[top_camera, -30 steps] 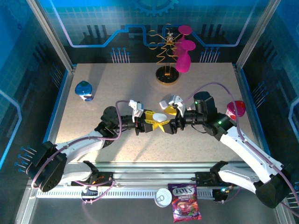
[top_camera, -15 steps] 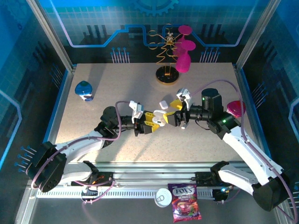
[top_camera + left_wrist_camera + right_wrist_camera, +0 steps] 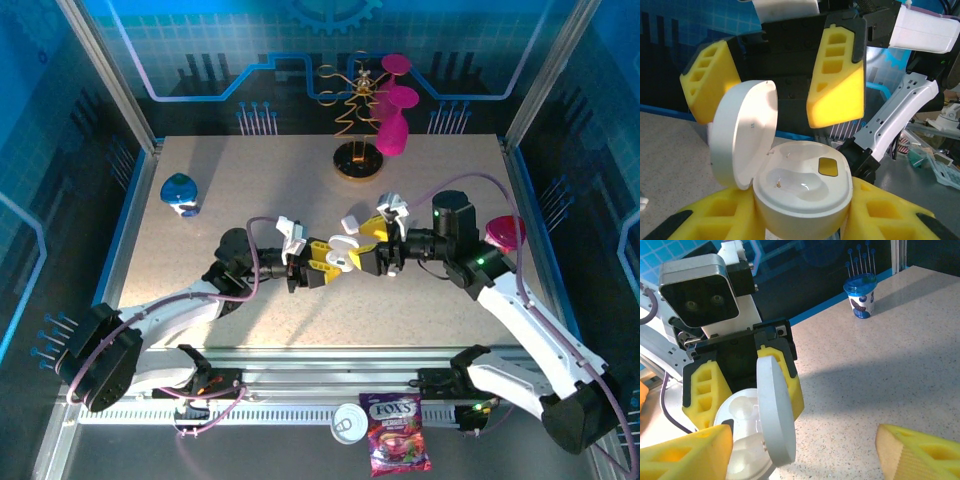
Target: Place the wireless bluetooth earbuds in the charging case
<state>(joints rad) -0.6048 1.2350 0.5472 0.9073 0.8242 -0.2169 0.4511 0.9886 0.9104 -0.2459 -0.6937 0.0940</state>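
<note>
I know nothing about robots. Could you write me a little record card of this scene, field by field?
Left pincer: closed on the charging case
Case lid: flipped open
Case wells: look empty
Right pincer: open, close to the lid, nothing in it
Also on the table: blue cup, far left

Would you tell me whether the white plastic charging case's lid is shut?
No, the white plastic charging case has its lid flipped up.
</note>
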